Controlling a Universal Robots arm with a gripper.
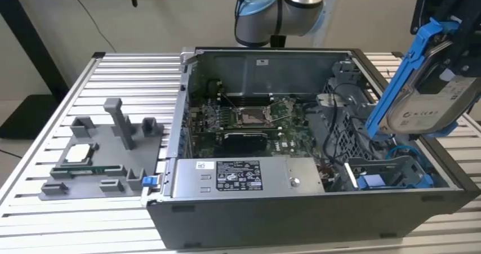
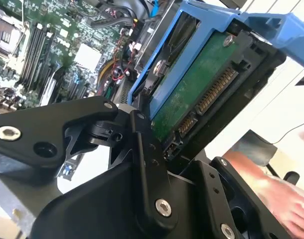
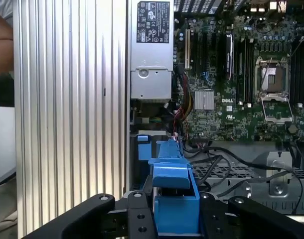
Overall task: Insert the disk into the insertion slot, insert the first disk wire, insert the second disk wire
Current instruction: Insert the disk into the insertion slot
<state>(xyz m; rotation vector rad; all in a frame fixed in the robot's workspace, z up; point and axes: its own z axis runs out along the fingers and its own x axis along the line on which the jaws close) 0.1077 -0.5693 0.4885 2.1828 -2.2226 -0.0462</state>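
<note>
– Where'd we spot the flat silver-labelled hard drive in its blue plastic frame (image 1: 424, 107)?
– We saw it tilted above the grey perforated metal drive bay (image 1: 398, 166), black gripper (image 3: 173, 219) clamped on it.

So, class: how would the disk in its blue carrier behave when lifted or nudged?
The disk is probably rigid, given its metal body and flat circuit board. That metal suggests heavy for its size. Its exposed connector looks fragile if knocked.
</note>
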